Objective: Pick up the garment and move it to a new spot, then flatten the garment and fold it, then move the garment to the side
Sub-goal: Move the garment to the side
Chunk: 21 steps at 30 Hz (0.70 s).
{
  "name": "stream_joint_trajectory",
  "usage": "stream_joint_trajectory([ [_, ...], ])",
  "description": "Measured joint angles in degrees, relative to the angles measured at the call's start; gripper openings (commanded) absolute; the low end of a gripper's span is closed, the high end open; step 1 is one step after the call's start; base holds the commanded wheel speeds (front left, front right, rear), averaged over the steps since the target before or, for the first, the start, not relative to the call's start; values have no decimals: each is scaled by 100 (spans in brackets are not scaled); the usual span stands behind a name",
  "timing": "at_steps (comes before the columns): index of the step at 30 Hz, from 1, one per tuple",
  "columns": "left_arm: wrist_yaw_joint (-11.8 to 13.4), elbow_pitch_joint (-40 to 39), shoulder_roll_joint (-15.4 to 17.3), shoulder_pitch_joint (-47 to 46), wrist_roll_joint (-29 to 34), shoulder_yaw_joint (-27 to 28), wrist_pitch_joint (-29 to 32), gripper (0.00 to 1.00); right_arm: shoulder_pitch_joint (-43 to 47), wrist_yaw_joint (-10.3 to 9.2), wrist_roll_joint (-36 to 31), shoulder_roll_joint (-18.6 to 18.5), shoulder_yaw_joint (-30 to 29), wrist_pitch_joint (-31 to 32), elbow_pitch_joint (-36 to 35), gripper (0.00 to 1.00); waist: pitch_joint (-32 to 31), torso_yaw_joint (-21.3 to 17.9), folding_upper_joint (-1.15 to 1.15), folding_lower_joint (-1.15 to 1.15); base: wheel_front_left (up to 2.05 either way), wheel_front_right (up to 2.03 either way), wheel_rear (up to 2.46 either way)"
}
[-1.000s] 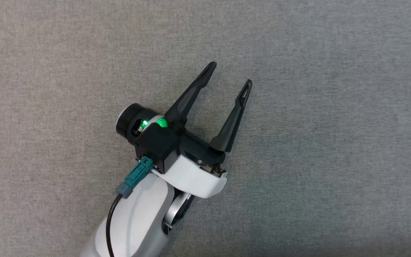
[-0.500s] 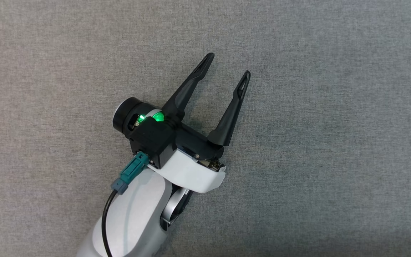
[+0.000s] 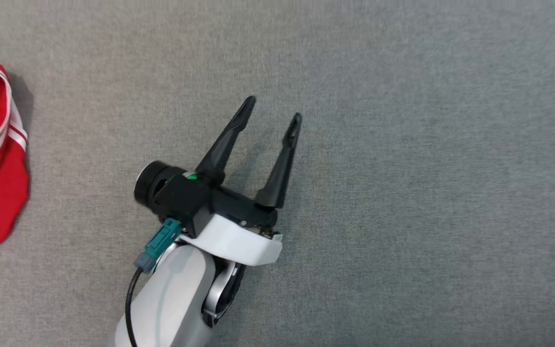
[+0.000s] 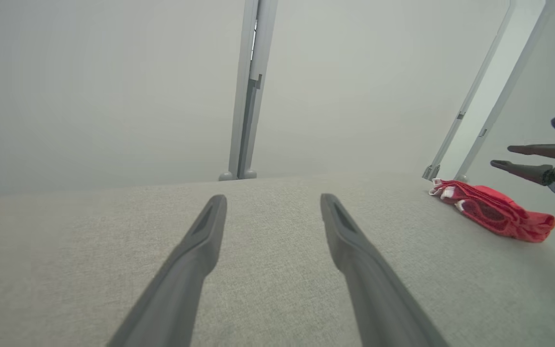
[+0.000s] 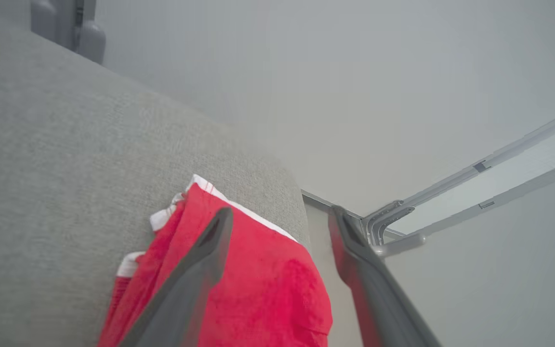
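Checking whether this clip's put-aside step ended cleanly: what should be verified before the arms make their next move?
1. No grip on the red garment: ok; the right gripper is open and clear of it in the left wrist view.
2. Other arm empty: ok; the left gripper is open over the bare gray surface.
3. Garment at the side: ok; it lies near the surface's edge.
4. Garment wholly on the surface: cannot tell.
5. Fold neat: cannot tell; it looks folded but is outside the head view.
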Motion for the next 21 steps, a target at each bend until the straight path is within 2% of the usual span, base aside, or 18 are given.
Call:
stream_joint_trajectory([
  [1, 20, 40, 0, 148, 1, 147, 0, 100, -20, 0, 3, 393, -209, -224, -2, 100, -200, -15, 0, 0, 0, 0, 0],
  [7, 86, 148, 2, 644, 52, 644, 0, 100, 285, 0, 204, 1720, -534, -813, -40, 100, -868, -66, 0, 0, 0, 0, 0],
  [12, 101, 244, 9, 1054, 350, 1147, 0, 100, 734, 0, 391, 2479, -784, -1018, -505, 100, -1455, -77, 0, 0, 0, 0, 0],
  [21, 9, 388, 9, 1712, 489, 2048, 0, 100, 2117, 0, 780, 3669, -1355, -1062, -1989, 100, -2273, -8, 0, 0, 0, 0, 0],
])
